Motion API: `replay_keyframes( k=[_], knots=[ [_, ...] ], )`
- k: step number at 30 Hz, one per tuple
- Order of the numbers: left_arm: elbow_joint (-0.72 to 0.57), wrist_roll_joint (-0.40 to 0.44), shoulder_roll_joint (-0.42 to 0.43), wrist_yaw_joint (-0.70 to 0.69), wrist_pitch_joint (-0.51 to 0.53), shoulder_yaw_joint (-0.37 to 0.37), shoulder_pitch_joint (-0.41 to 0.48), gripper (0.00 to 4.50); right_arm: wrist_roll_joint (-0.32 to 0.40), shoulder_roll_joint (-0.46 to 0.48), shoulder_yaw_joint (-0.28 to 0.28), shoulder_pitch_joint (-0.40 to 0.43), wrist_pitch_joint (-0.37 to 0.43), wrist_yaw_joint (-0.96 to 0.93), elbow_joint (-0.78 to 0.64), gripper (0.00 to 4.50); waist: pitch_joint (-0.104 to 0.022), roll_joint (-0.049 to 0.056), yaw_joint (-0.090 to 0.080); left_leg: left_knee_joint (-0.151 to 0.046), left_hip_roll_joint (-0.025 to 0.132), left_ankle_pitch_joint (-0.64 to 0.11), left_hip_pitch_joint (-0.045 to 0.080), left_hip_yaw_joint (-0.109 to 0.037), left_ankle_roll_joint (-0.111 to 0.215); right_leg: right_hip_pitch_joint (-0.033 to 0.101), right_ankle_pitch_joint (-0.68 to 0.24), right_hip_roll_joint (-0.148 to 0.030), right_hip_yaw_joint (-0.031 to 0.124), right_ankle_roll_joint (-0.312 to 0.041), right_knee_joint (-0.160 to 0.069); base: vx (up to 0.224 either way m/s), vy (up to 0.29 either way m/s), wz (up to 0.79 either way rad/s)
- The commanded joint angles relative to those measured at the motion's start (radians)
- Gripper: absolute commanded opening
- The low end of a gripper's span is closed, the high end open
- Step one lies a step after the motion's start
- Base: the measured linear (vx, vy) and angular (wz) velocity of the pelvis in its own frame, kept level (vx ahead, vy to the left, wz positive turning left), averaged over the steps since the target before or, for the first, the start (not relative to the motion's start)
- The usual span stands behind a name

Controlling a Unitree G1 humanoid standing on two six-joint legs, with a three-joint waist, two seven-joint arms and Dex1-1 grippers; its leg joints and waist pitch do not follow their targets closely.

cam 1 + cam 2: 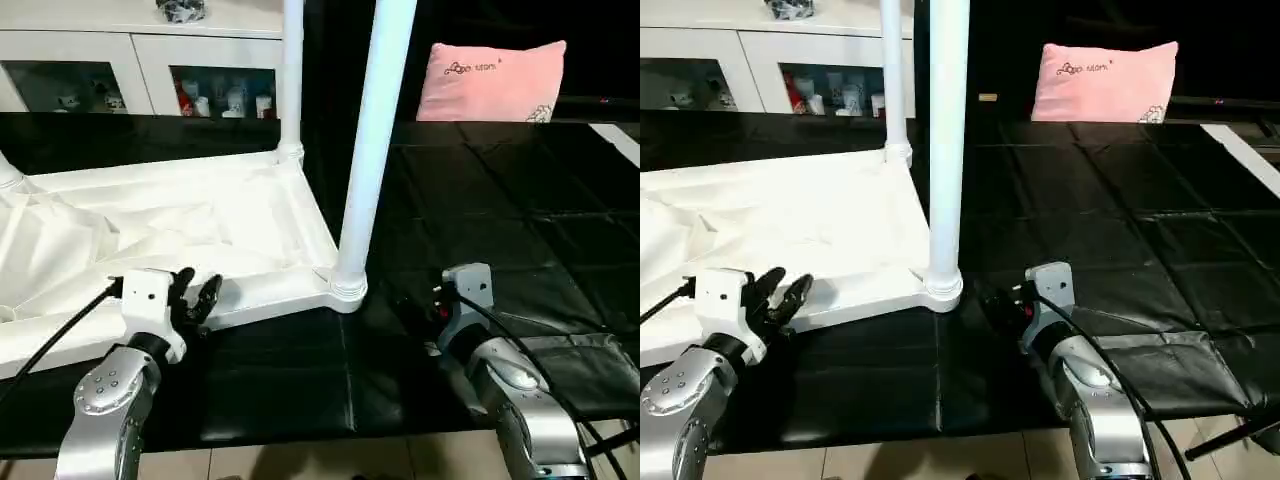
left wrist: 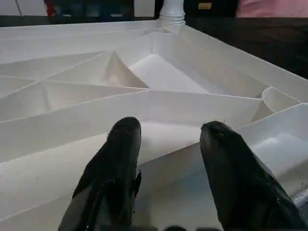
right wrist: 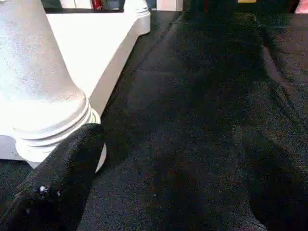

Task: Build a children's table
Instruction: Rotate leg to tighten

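The white tabletop (image 1: 150, 235) lies upside down on the black mat, its ribbed underside (image 2: 144, 72) facing up. One white leg (image 1: 370, 150) stands in the near right corner socket (image 1: 345, 285), and a second leg (image 1: 292, 80) stands in the far right corner. A third leg's base (image 1: 8, 172) shows at the far left. My left gripper (image 1: 197, 296) is open at the tabletop's near rim, its fingers (image 2: 122, 159) reaching over the ribs. My right gripper (image 1: 996, 300) is open just above the mat, right of the near leg's base (image 3: 48, 115), with nothing between its fingers (image 3: 62, 183).
A pink pillow (image 1: 490, 80) leans at the back right. A white cabinet with glass doors (image 1: 140, 70) stands behind the tabletop. The black mat (image 1: 500, 200) stretches to the right, with folded dark fabric (image 1: 590, 370) at its near right edge. Floor shows beyond the mat's front edge (image 1: 300, 435).
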Motion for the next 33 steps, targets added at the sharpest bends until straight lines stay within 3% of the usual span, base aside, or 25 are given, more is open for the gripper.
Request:
replay_keyframes(
  k=[1, 33],
  knots=[
    [-0.021, -0.005, 0.0, 0.007, -0.005, 0.005, 0.0, 2.26, -0.005, -0.001, -0.012, -0.01, -0.003, -0.004, 0.004, 4.5, -0.045, 0.007, -0.001, -0.077, 0.025, -0.327, -0.002, -0.014, 0.032, 0.041, -0.491, -0.058, 0.06, 0.004, -0.103, 0.0, 0.0, 0.0],
    [-0.021, -0.005, 0.0, 0.007, -0.005, 0.005, 0.0, 2.26, -0.005, -0.001, -0.012, -0.01, -0.003, -0.004, 0.004, 4.5, -0.045, 0.008, -0.001, -0.077, 0.026, -0.324, -0.001, -0.014, 0.032, 0.041, -0.484, -0.058, 0.06, 0.0, -0.103, 0.0, 0.0, 0.0]
  ],
)
